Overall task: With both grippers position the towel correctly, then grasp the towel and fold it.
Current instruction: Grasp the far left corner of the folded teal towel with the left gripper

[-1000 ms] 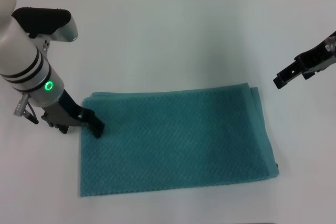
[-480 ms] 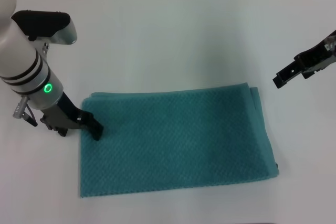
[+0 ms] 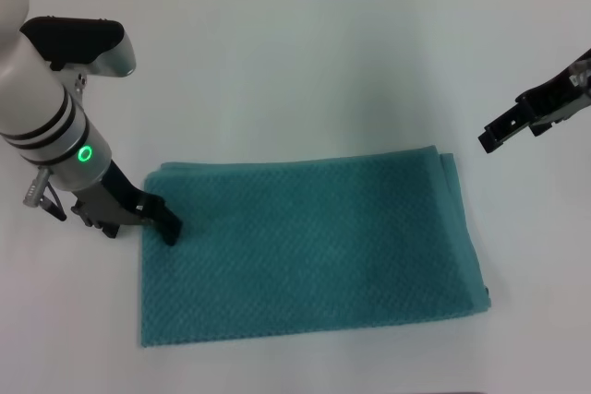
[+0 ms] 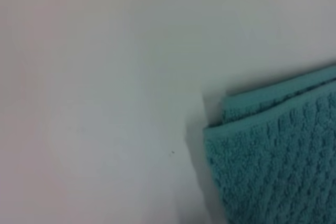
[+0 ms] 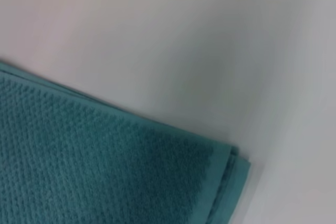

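The towel (image 3: 309, 251) lies doubled and flat at lower centre, not yet lifted; the left gripper (image 3: 169, 228) touches its left edge, the right gripper (image 3: 489, 138) hovers upper right, finger states unclear.

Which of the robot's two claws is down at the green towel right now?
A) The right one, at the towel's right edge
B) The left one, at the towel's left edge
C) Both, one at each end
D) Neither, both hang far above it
B: in the head view the left gripper is down at the left edge of the towel, while the right gripper hangs off to the right, clear of the cloth.
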`<state>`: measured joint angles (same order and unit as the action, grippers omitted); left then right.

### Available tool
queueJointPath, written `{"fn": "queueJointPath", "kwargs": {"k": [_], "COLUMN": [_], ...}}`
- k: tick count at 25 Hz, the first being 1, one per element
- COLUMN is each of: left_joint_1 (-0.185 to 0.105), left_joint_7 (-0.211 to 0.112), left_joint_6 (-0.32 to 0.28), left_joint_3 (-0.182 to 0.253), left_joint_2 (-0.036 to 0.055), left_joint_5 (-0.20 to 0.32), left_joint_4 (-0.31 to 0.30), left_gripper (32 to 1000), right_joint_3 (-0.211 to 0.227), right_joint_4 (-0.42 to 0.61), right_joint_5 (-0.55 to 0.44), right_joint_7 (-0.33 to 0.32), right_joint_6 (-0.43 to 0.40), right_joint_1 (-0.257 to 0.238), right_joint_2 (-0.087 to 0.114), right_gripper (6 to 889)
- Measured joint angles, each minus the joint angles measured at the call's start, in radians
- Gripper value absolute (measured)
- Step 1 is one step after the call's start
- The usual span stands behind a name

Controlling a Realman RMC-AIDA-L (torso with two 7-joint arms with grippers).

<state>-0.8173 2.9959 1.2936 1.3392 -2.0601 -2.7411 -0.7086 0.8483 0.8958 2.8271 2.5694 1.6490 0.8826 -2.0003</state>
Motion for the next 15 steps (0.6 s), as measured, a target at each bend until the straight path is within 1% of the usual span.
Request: {"fn": "queueJointPath", "kwargs": {"k": [15], "left_joint_1": [-0.005], "left_joint_7": [0.0], "left_joint_6": [-0.002], "left_joint_3": [0.0], "left_joint_2": [0.0], "left_joint_5": [0.0], "left_joint_4": [0.008], "left_gripper": [891], "right_joint_3": [0.0], "right_joint_4": [0.0], "right_joint_5": [0.0], "right_joint_7": [0.0], "right_joint_6": [0.0], "right_joint_1": [0.001], "right_joint_2": [0.0], "right_gripper": [852]}}
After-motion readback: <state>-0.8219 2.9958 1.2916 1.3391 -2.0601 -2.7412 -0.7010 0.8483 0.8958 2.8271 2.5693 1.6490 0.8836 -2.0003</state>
